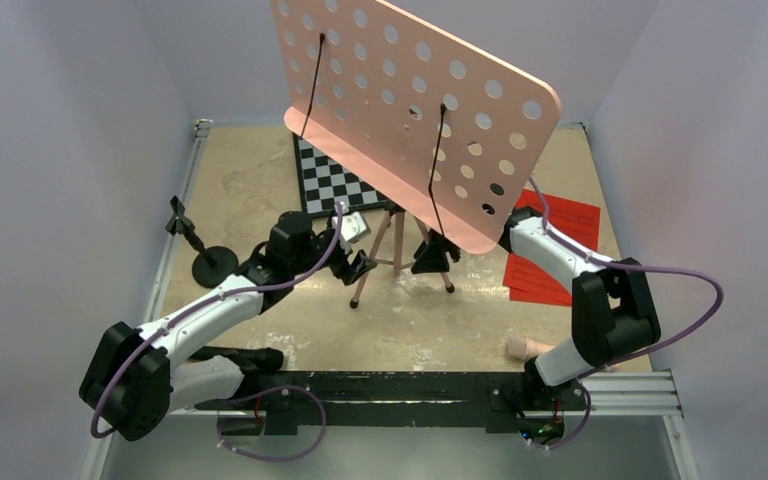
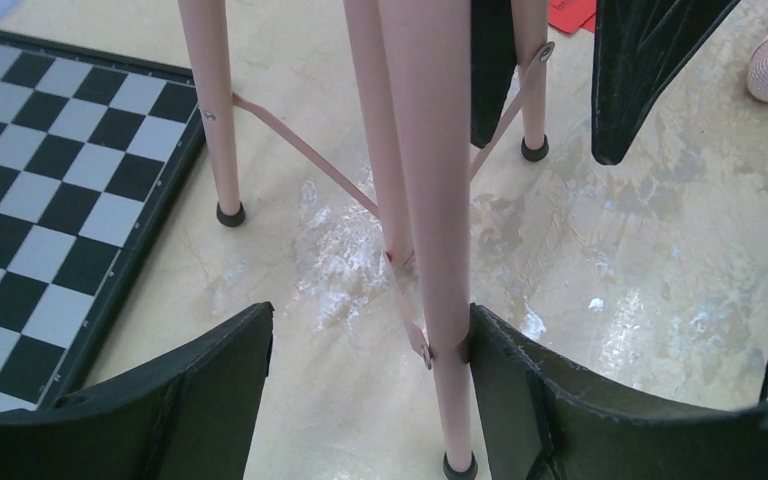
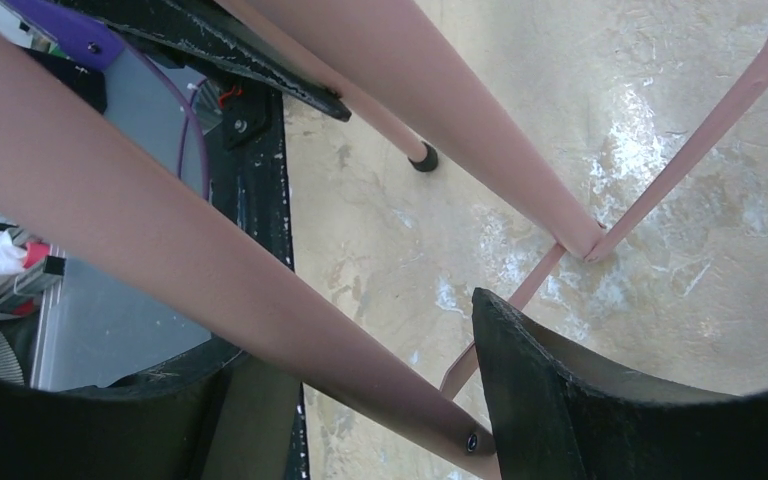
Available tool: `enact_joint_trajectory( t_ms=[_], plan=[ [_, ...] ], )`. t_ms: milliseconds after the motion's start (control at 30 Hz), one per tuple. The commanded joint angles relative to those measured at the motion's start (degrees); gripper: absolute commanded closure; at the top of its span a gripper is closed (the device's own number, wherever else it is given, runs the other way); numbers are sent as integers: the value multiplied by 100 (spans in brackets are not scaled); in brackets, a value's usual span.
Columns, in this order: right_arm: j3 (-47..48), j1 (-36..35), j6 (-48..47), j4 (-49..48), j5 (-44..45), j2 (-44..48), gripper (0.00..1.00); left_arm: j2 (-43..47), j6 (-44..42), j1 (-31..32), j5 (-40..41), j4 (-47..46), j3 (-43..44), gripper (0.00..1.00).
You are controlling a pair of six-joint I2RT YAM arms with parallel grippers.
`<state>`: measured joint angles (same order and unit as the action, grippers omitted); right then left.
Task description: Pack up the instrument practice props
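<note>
Pink music stand (image 1: 410, 110) upright mid-table, a gripper at each of two tripod legs.
Left gripper (image 2: 370, 315) stands wide around one leg, one finger touching it and the other apart; the chessboard (image 2: 50, 190) edge lies just beside another leg's foot. Right gripper (image 3: 375, 340) straddles a leg, but whether it pinches cannot be told. Overhead, the perforated desk hides most of that gripper. Bare tabletop (image 1: 430, 320) lies between the legs and the rail (image 1: 410, 385), with red sheets (image 1: 550, 250) and peach tube (image 1: 522, 347) at right and peg stand (image 1: 210, 262) at left.
</note>
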<state>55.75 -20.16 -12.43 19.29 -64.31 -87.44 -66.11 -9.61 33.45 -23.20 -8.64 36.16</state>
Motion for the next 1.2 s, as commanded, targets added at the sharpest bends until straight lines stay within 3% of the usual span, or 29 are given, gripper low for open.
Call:
enact_joint_trajectory(
  t_ms=[0, 367, 600, 767, 967, 1167],
  plan=[
    [37, -94, 123, 347, -319, -19, 36, 129, -1089, -342, 276, -256, 40, 26],
    [218, -114, 204, 458, -91, -52, 26, -73, -1536, -611, -856, -300, 120, 38],
    [322, -111, 140, 569, -53, -96, 26, -206, -2318, -639, -1837, 378, 476, 53],
    [285, -113, 80, 632, -46, -40, 27, -356, -2490, -741, -2434, 1169, 926, 69],
    [210, -121, 49, 629, -63, -13, 27, -578, -2492, -844, -2685, 1505, 1218, 86],
    [238, -124, -24, 697, -131, 7, 26, -820, -2971, -1234, -2870, 2265, 1694, 95]
  ],
)
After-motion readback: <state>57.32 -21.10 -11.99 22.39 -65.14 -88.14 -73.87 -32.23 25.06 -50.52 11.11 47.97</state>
